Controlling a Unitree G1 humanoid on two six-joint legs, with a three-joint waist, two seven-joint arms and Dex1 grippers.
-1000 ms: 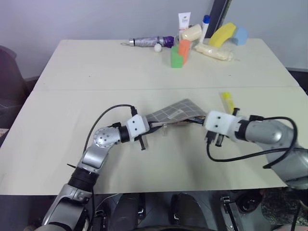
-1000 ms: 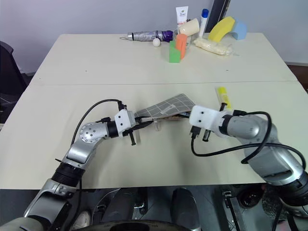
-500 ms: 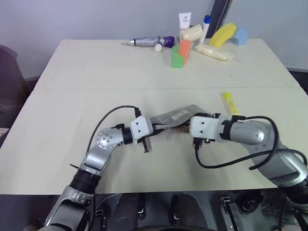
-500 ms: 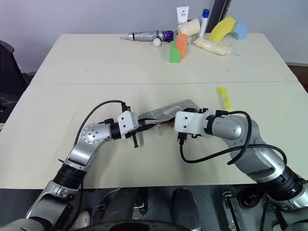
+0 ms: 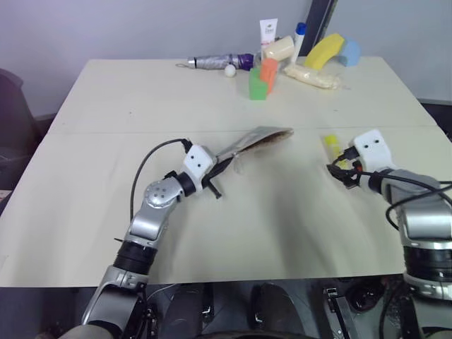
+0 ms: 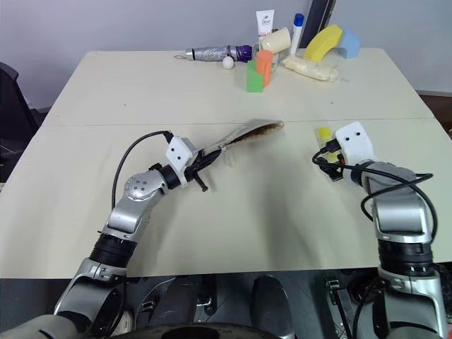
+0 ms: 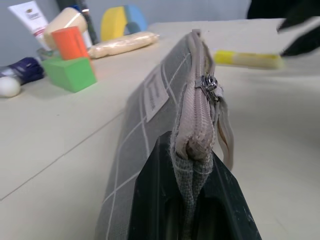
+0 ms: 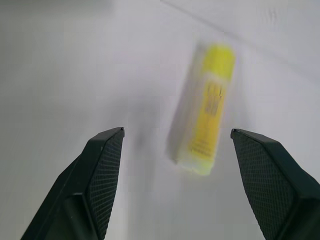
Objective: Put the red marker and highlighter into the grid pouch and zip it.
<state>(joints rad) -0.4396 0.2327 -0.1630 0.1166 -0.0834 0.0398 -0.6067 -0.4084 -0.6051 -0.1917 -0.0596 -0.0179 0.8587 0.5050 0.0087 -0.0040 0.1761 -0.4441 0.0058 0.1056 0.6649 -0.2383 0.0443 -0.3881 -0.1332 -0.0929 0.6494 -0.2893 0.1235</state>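
Left eye view: the left hand (image 5: 217,171), just left of the frame's centre, is clamped on one end of the grid pouch (image 5: 254,139), which slants up and to the right from the fingers with its far end lifted off the pale surface (image 5: 106,113); in the left wrist view the pouch's zipper edge (image 7: 197,100) faces up between the black fingers (image 7: 150,200), the pull tab (image 7: 210,84) partway along it and a white label (image 7: 155,90) on the gridded side; the right hand (image 5: 337,168), at the right of the frame, has its fingers spread wide with nothing between them, just below the highlighter (image 5: 332,147), which lies flat on the surface to the right of the pouch and apart from it; the right wrist view shows the highlighter (image 8: 205,115) lying between and beyond the two parted fingertips (image 8: 102,165), touching neither; I cannot tell where the red marker is; along the top of the frame stand a folded umbrella (image 5: 219,61), a green block (image 5: 258,83), an orange block (image 5: 269,70), a white tube (image 5: 269,32) and a yellow foam shape (image 5: 323,51).
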